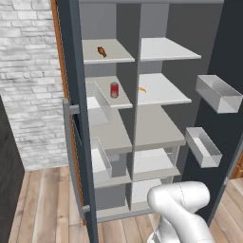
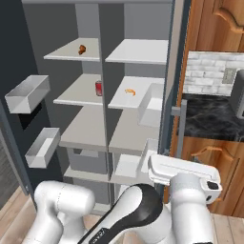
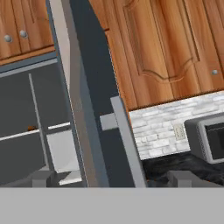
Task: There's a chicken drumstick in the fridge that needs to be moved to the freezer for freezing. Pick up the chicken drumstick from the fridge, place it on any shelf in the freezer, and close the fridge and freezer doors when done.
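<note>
Chicken drumstick (image 1: pixel 101 51): 1, top freezer shelf (image 1: pixel 107 52), long axis running near-far. Gripper (image 3: pixel 111 178): jaws apart, empty.

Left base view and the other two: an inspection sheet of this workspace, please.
Surface: pale grey shelves inside the tall dark slate-grey unit; both doors open.
Job's things: small reddish-brown chicken drumstick on the left compartment's top shelf.
Clutter: red soda can one shelf below; thin orange curved bit in the right compartment.
Grippers: two-finger gripper open, empty.
Cables: nothing seen.
Surroundings: white brick wall, wooden cabinets, plank floor.
</note>
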Robot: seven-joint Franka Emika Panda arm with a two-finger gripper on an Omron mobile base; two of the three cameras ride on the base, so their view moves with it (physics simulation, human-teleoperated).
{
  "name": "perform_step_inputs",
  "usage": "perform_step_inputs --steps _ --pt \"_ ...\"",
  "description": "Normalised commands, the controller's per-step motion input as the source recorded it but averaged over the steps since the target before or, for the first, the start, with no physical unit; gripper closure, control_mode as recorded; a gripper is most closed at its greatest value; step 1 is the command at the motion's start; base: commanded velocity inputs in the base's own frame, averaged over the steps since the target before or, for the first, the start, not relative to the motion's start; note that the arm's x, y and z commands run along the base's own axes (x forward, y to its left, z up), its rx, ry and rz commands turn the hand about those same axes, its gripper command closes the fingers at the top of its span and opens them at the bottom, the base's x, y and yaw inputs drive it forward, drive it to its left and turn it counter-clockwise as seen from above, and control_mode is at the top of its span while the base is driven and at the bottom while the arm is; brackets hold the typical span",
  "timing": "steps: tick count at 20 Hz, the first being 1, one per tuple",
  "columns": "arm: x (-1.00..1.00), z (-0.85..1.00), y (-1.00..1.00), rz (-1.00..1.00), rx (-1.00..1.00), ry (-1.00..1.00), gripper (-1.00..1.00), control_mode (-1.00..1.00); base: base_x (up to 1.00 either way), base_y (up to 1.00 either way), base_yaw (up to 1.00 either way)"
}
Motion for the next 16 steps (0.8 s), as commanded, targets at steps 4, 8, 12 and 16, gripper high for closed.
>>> perform_step_inputs --steps 4,8,12,16 --pt "0.94 -0.52 -0.54 0.00 0.00 -0.06 -1.00 -1.00 0.00 0.00 0.00" --pt "0.58 -0.18 -0.81 0.11 0.06 -0.08 -1.00 -1.00 0.00 0.00 0.00" --pt "0.72 -0.37 -0.57 0.09 0.00 0.00 -1.00 -1.00 0.00 0.00 0.00" --pt "0.49 -0.46 -0.24 0.03 0.00 0.00 -1.00 -1.00 0.00 0.00 0.00"
